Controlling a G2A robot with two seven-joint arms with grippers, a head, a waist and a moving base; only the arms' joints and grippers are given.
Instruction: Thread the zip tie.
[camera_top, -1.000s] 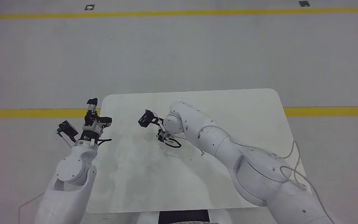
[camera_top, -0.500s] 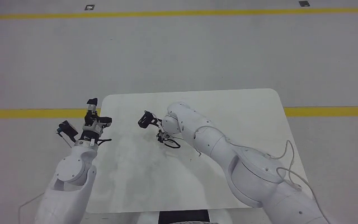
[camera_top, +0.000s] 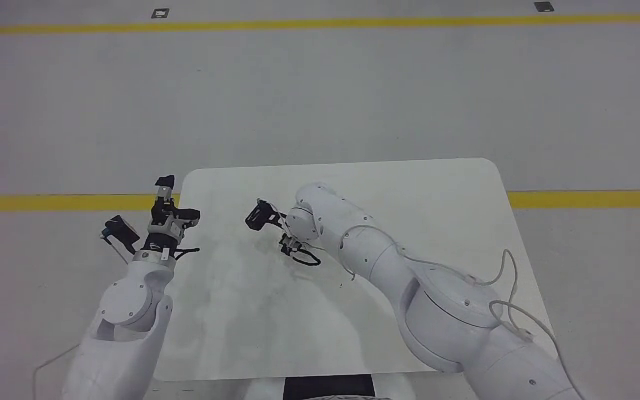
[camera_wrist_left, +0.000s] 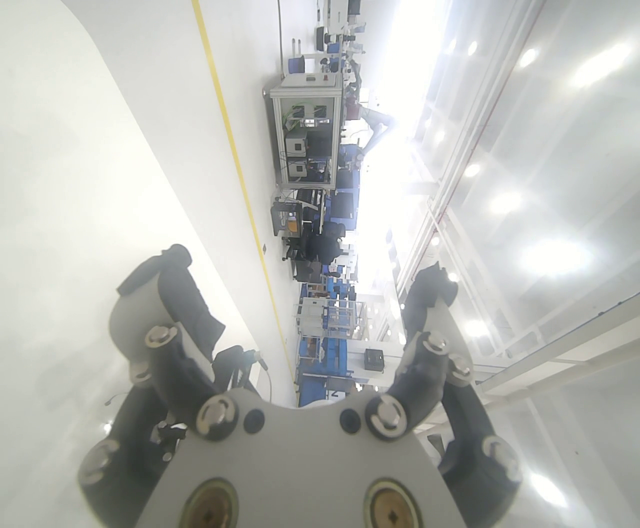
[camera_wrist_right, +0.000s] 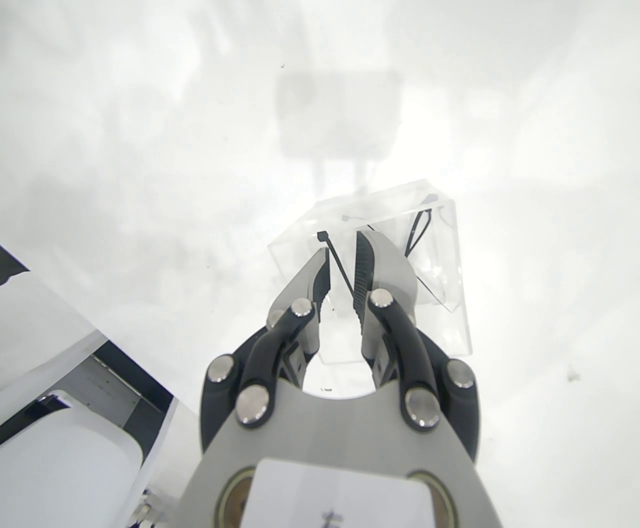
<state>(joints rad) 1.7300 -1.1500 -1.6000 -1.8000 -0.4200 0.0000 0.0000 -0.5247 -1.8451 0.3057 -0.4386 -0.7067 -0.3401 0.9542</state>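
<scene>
A black zip tie (camera_wrist_right: 336, 264) stands in a clear plastic block (camera_wrist_right: 446, 270) on the white table (camera_top: 430, 200). Its head is at the top and its strap runs slantwise down between the fingers of my right gripper (camera_wrist_right: 342, 252). The fingers stand narrowly open on either side of the strap, above the block. In the top view the right gripper (camera_top: 290, 243) points down at the table's middle left, with its own dark cable loop (camera_top: 308, 257) just beside it. My left gripper (camera_top: 160, 205) hangs wide open with nothing in it at the table's left edge.
In the left wrist view the open left gripper (camera_wrist_left: 300, 285) points out past the table's rounded edge (camera_wrist_left: 125, 130) toward a yellow floor line (camera_wrist_left: 235, 155) and far-off equipment. The right half of the table is bare white surface.
The right arm has shifted slightly to the left, and its gripper and the cable loop have moved a little with it. The left arm has kept still.
</scene>
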